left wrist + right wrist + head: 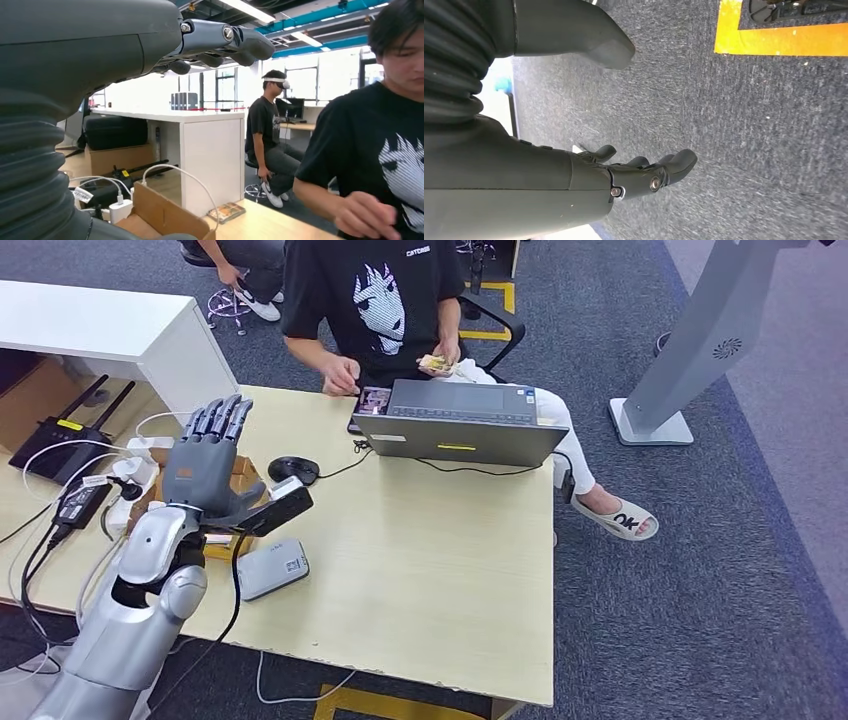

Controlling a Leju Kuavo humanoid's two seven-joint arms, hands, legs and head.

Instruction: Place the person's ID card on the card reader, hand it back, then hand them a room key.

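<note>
While the left hand [205,465] is raised above the near-left part of the table [430,560], fingers straight and apart and the thumb out to the side, it holds nothing and is held palm down. Just below and beside it, toward the robot, lies the grey card reader [271,568]. Behind it sits an open cardboard box [240,480], with a black mouse [293,469] just beyond. Well across the table the person [375,300] sits behind a laptop [458,422], hands busy with something small; I cannot tell whether that is the ID card. The step, I judge, is drawing the empty left hand back toward me, so keep the hand open. The right hand [624,180] hangs over the carpet, fingers loosely apart and empty.
</note>
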